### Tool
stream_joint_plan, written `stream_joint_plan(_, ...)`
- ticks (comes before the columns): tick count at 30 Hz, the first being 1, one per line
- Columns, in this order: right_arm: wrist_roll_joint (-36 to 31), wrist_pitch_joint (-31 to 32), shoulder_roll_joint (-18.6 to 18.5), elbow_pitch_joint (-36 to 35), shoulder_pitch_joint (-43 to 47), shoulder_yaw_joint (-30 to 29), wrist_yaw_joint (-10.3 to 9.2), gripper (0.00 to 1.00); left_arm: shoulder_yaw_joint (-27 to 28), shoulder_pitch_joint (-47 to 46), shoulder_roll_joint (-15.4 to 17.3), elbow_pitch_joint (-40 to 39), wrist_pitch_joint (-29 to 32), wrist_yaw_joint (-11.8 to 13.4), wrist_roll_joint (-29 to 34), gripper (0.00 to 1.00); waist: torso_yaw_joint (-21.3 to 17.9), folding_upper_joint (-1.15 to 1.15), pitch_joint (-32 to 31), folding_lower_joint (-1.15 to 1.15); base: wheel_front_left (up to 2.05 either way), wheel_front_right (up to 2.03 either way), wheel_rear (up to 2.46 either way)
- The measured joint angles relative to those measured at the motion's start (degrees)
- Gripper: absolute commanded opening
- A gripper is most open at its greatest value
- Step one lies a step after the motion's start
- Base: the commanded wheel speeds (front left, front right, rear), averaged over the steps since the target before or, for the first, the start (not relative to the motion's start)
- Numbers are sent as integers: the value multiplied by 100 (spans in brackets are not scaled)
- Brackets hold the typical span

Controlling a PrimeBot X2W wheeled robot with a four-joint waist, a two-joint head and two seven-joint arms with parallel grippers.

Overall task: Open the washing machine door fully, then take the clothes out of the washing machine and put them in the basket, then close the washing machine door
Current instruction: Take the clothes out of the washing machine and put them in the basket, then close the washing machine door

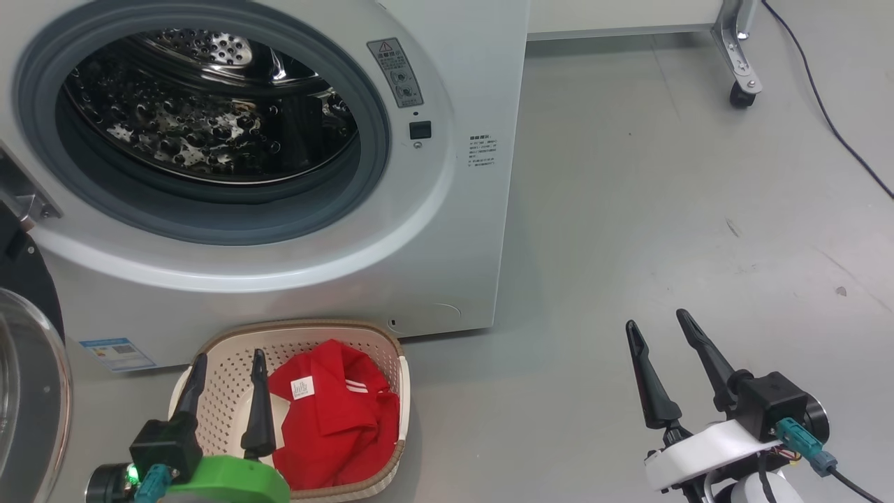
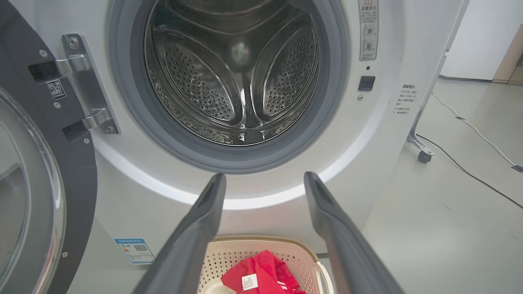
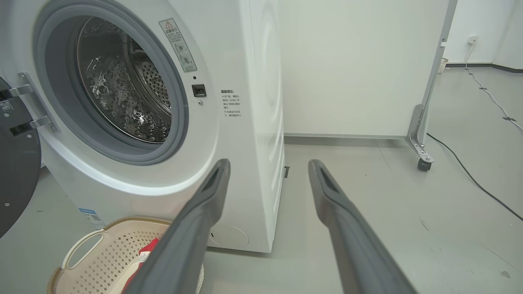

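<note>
The white washing machine [image 1: 447, 230] [image 2: 367, 171] [image 3: 249, 122] stands with its round mouth uncovered, and its steel drum [image 1: 202, 105] [image 2: 241, 77] looks bare inside. The washing machine door [image 1: 28, 391] [image 2: 36, 171] [image 3: 16, 179] is swung out to the left. The red clothes [image 1: 332, 419] [image 2: 261, 273] [image 3: 143, 261], one with a white tag, lie in the cream basket [image 1: 230, 363] [image 2: 224, 257] [image 3: 102, 253] on the floor before the machine. My left gripper [image 1: 227, 367] [image 2: 263, 179] hovers open over the basket's left part, holding nothing. My right gripper [image 1: 656, 323] [image 3: 267, 165] is open over bare floor to the right.
Grey floor [image 1: 663, 209] stretches to the right of the machine. A white panel on a castor wheel [image 1: 742, 94] [image 3: 424, 164] stands at the back right, and a black cable [image 1: 838, 133] [image 3: 470, 175] runs across the floor there.
</note>
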Motion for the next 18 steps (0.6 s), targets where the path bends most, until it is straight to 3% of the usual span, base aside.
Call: stream_joint_plan(18,-5,0,0,-54,67,63,-44,100,-145,342,8,-382,10,75,25,100,-21,0,-77,0,0,0,0)
